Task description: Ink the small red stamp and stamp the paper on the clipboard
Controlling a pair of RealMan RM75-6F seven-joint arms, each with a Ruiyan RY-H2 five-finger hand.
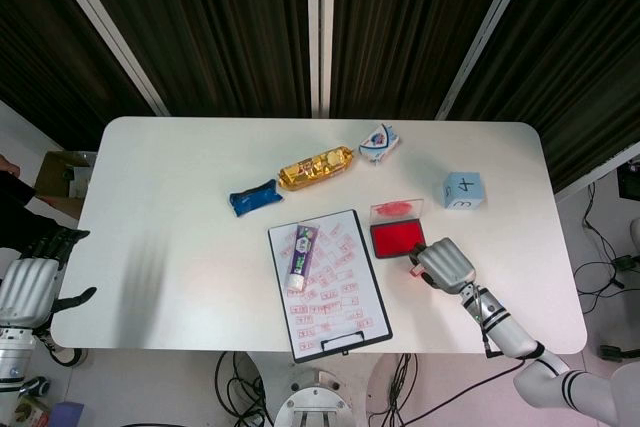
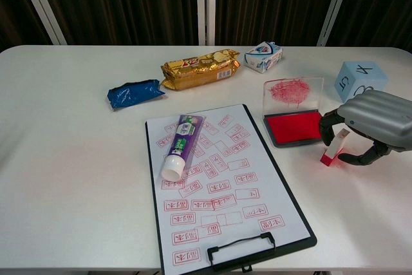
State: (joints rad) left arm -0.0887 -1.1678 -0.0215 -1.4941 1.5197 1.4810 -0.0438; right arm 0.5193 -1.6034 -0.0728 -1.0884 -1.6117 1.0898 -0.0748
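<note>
Right hand (image 2: 373, 127) open around the small red-and-white plastic stamp (image 2: 334, 147) on the white worktop (image 2: 77, 159), just right of the black clipboard (image 2: 293, 220).

Best gripped firmly, lifted clear, then pressed flat and square onto the open red ink pad (image 2: 293, 127) just beyond. Stamp tilted, red base down touching the worktop, white top between curled fingers. Paper (image 2: 219, 191) already crowded with red marks; purple toothpaste tube (image 2: 180, 145) lying across it. Left hand (image 1: 28, 282) off the worktop edge, holding nothing visible, grip unclear.
</note>
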